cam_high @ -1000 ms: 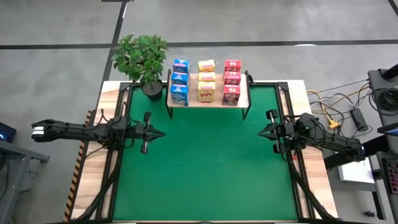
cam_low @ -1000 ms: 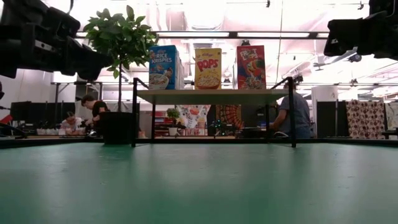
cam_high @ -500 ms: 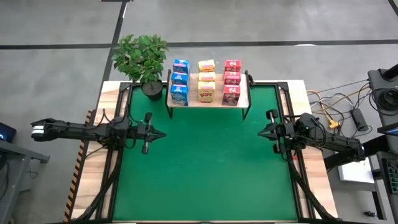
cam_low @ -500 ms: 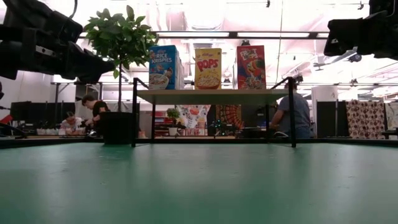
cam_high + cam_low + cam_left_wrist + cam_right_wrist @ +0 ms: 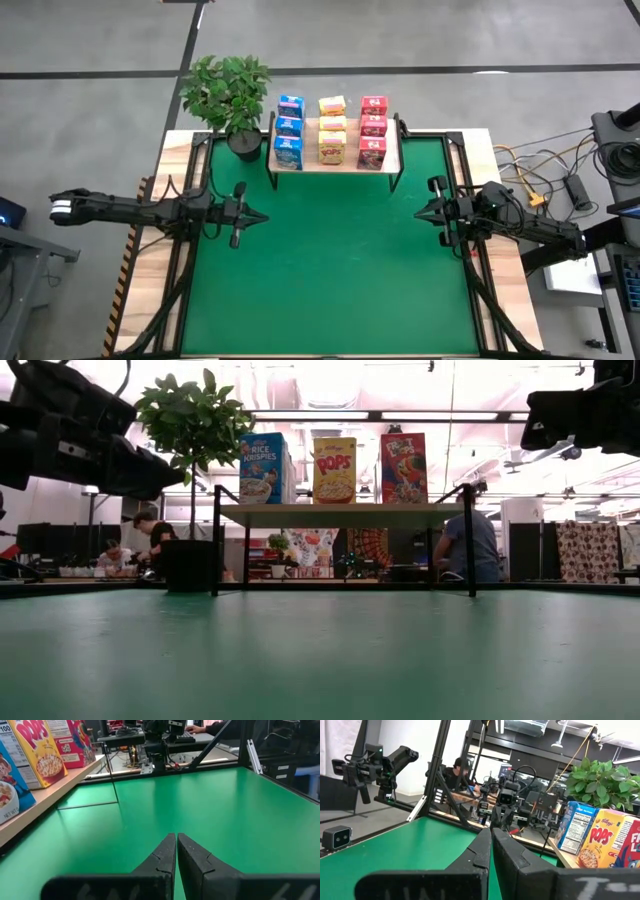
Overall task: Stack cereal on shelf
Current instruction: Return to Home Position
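The shelf, a light wooden board on thin black legs, stands at the far edge of the green mat. On it stand cereal boxes in three rows: blue, yellow and red. The low view shows the front blue, yellow and red boxes upright on the board. My left gripper hovers shut over the mat's left side. My right gripper hovers shut over the right side. Both point inward and hold nothing.
A potted plant stands at the shelf's left end. The shelf's black legs rest on the mat. The green mat lies open between the arms. Cables lie beyond the right edge. People sit in the room behind.
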{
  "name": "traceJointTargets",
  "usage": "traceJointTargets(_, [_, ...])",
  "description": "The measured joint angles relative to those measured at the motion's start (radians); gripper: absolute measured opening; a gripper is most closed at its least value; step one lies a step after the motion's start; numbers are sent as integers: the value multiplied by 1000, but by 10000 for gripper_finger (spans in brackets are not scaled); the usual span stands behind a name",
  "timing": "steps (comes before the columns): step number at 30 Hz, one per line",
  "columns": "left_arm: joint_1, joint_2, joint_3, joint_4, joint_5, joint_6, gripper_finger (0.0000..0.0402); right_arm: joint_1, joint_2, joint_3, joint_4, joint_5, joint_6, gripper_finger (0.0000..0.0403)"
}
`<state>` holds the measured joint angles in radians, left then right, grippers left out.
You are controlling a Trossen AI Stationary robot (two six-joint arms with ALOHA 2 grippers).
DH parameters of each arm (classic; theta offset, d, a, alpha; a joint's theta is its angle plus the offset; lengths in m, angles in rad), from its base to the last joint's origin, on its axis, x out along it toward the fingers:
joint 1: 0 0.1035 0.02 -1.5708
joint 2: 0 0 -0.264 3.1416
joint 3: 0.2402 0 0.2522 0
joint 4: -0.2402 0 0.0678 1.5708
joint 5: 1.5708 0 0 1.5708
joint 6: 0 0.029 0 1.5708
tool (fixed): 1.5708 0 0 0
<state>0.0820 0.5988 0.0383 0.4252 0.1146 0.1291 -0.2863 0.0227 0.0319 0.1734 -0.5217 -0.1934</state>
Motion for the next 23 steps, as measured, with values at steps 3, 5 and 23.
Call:
traceJointTargets(3, [0, 9, 0, 0, 0, 0, 0, 0, 0, 0, 0, 0, 0, 9])
traceJointTargets(5, [0, 17, 0, 0, 0, 0, 0, 0, 0, 0, 0, 0, 0, 9])
traceJointTargets(23, [0, 83, 0, 0, 0, 0, 0, 0, 0, 0, 0, 0, 0, 9])
